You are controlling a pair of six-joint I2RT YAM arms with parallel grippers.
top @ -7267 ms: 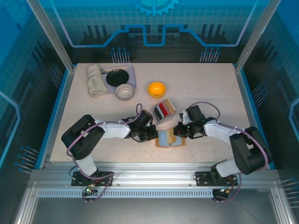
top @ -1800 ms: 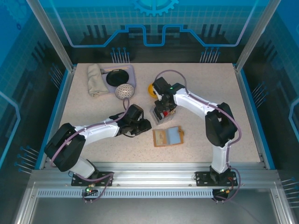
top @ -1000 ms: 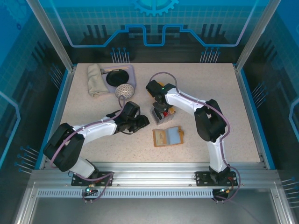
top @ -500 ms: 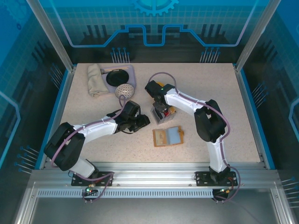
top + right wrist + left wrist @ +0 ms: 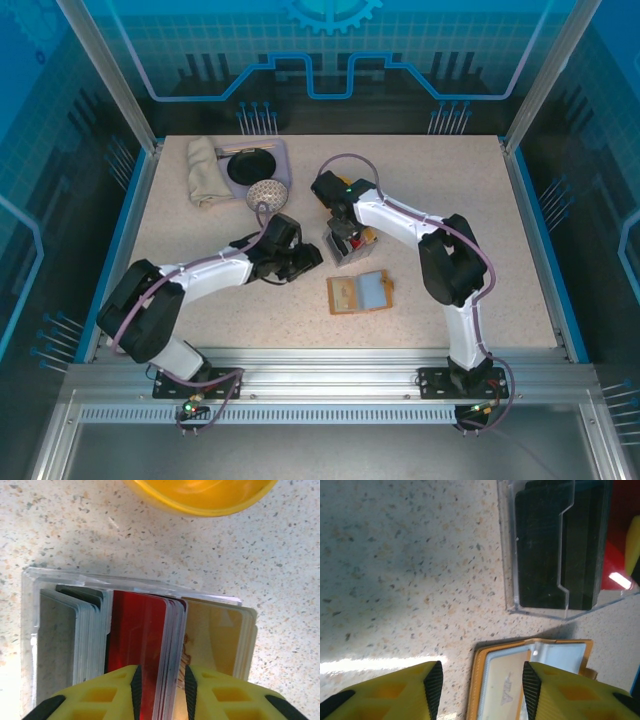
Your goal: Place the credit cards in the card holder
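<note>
Seen from above, the clear plastic slotted tray (image 5: pixel 345 247) stands near the middle of the speckled desk (image 5: pixel 200 230), and everything else is placed from it. The right tool (image 5: pixel 343 233) hangs directly over the tray, pointing down into its cards. The left tool (image 5: pixel 308 262) sits low just to the tray's left. The tan-orange leather bifold wallet (image 5: pixel 360 292) lies open on the tray's near side, close to it but apart, with a beige card (image 5: pixel 373 290) already in one half.

In the left wrist view, the left tool is open. Its yellow fingers (image 5: pixel 405 692) are spread over bare desk and the wallet's corner, holding nothing. The tray, with black cards (image 5: pixel 540 545) showing through its wall, lies just past that corner.

In the right wrist view, the right tool straddles the top edges of a red plastic card (image 5: pixel 137 640) and some pale-edged cards packed against it in the tray's middle slot. The gap is narrow, but I cannot tell whether the pads actually press. Grey cards (image 5: pixel 60 635) fill one neighbouring slot and a beige card (image 5: pixel 215 635) the other. An orange bowl (image 5: pixel 200 492) sits just beyond the tray.

The step looks like drawing a card out. To do it well, I would pinch one card only (a bundle would likely jam in a pocket). I would lift it straight along the slot so the light tray neither tips nor drags, and keep the left tool ready to steady the wallet.
</note>
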